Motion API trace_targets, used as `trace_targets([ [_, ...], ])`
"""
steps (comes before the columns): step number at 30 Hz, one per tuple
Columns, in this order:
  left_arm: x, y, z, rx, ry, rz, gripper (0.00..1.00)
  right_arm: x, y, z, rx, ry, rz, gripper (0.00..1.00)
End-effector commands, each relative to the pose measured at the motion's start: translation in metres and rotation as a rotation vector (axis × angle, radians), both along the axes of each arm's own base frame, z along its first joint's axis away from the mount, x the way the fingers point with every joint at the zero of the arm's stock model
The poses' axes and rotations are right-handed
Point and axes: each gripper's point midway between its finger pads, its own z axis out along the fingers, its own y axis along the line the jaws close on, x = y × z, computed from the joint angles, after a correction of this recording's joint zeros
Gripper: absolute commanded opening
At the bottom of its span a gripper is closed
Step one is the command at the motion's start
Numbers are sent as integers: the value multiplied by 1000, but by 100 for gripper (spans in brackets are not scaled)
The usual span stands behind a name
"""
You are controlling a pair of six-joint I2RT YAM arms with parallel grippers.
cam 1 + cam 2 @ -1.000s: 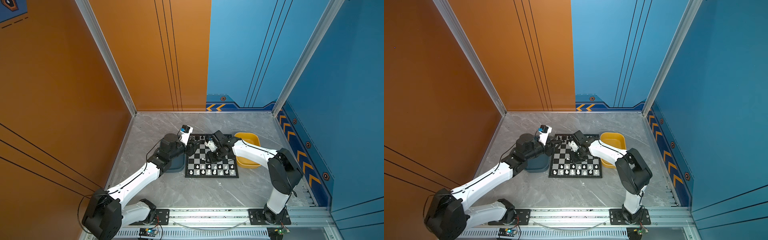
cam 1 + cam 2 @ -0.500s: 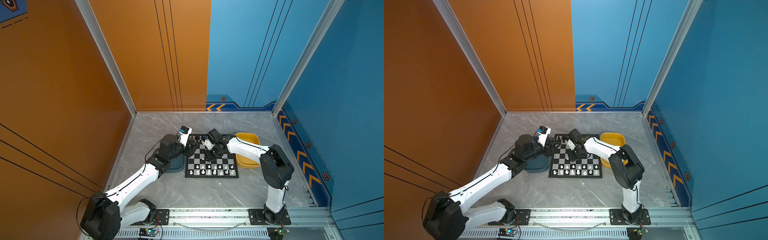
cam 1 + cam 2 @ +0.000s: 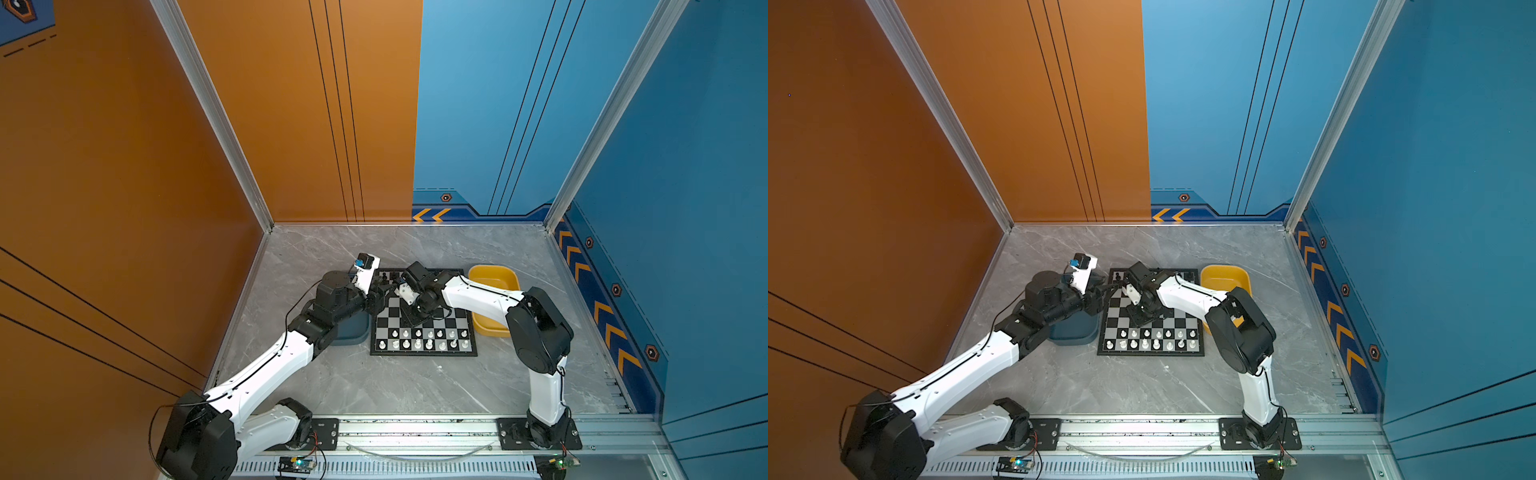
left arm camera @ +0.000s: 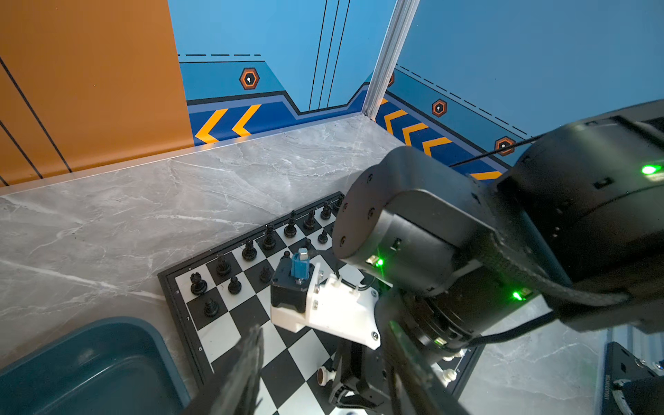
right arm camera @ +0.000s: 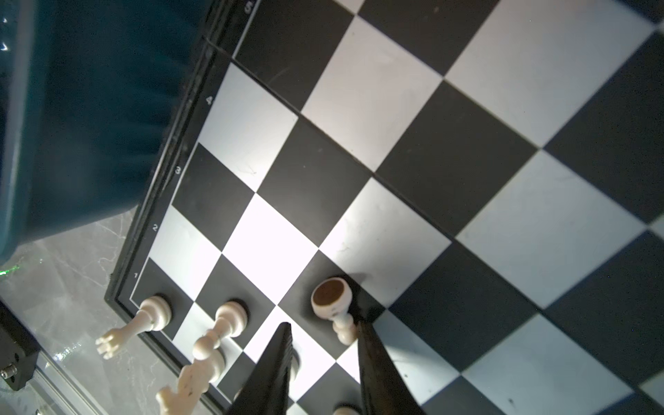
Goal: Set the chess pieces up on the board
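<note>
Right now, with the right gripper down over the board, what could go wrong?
The white pawn lies on its side beside a finger of the right gripper; a nudge may roll it into the standing white pieces. The left gripper sits close to the right arm near the black pieces; they might collide.

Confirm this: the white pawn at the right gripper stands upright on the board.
Not upright. The white pawn at the right gripper lies tipped over on the board, brown base showing; the right wrist view shows it.
</note>
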Motion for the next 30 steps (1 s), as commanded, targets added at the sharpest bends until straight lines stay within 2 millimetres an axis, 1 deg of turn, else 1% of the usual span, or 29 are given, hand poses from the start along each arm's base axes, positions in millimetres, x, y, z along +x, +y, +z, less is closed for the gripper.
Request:
trace_targets([
  [1, 0, 7, -2, 15, -9, 15, 55, 2, -4, -9, -49, 6, 7, 34],
  [3, -1, 8, -2, 16, -8, 15, 55, 3, -5, -11, -58, 8, 4, 33],
  [9, -1, 9, -2, 14, -9, 18, 55, 3, -5, -17, -75, 24, 0, 27],
  [18, -1, 10, -4, 14, -7, 21, 55, 1, -3, -22, -77, 49, -5, 16],
  [23, -1, 13, -4, 14, -9, 28, 55, 1, -1, -18, -62, 67, -15, 14],
  [30, -3, 19, -2, 9, -20, 41, 55, -3, 5, -1, 45, 152, -58, 13],
])
